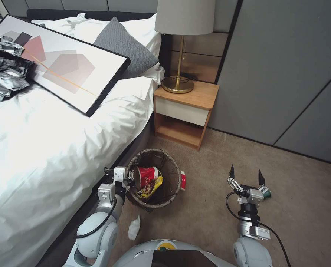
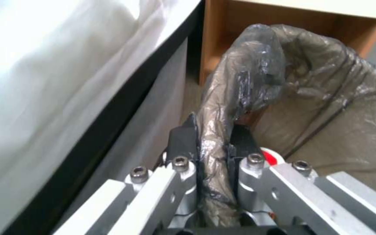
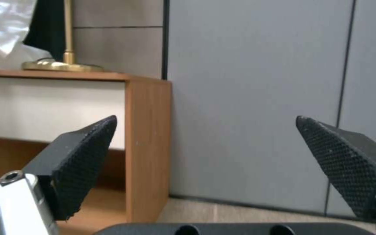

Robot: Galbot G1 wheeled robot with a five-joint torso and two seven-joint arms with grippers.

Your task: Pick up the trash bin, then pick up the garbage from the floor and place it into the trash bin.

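The trash bin point(image 1: 171, 167), lined with a translucent greyish bag, is beside the bed. A red-and-white paper cup point(image 1: 146, 175) and a yellow snack wrapper point(image 1: 151, 188) lie inside it. My left gripper point(image 1: 129, 181) is shut on the bin's left rim; the left wrist view shows its fingers point(image 2: 182, 138) pinching the liner point(image 2: 284, 81). Another red-and-white cup point(image 1: 183, 180) sits against the bin's right side. My right gripper point(image 1: 246, 177) hangs open above the carpet, fingers point(image 3: 83, 153) wide apart and empty. A small green bottle point(image 1: 267, 193) lies on the floor just right of it.
A crumpled white paper point(image 1: 134, 227) lies on the carpet near my base. The white bed point(image 1: 43, 148) with a framed picture point(image 1: 61, 63) bounds the left. A wooden nightstand point(image 1: 184, 111) with a brass lamp point(image 1: 178, 83) stands behind the bin. Grey wall panels point(image 1: 284, 74) close off the right.
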